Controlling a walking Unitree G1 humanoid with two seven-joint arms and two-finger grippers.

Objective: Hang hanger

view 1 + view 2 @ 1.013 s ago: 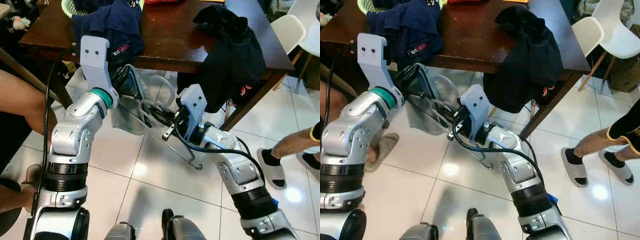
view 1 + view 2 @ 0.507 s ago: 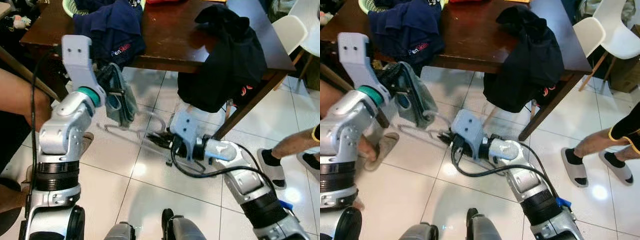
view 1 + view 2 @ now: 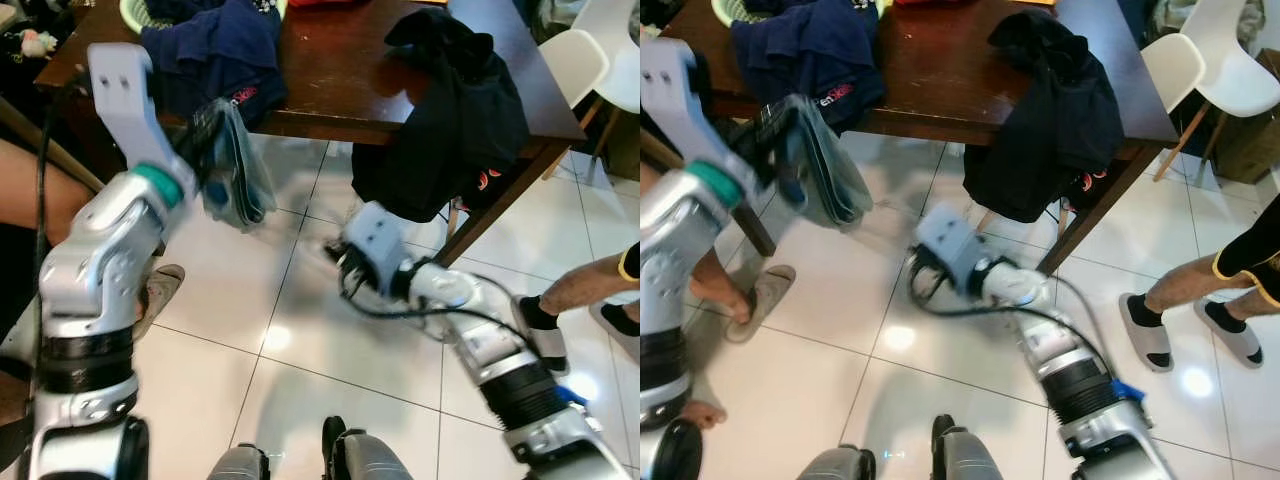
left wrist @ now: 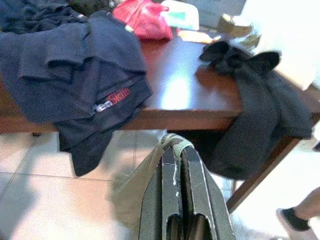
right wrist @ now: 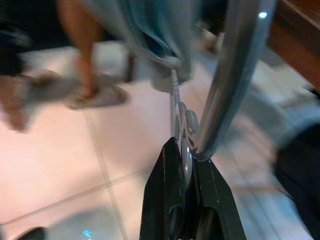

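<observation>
Left gripper (image 4: 177, 150): has swung up toward the table (image 3: 350, 70) — fingers pinched shut on the grey garment (image 3: 232, 165).
Right gripper (image 5: 184, 150): pulled low over the floor, clamped on the metal hanger (image 5: 235, 75).
Meaning: garment and hanger now apart — hanging not yet done.

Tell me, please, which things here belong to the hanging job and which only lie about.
Belong to the job: hanger, clamped in the right gripper; grey garment, pinched in the left gripper.
Only lying about: navy shirt and black garment on the table; white chair.
</observation>
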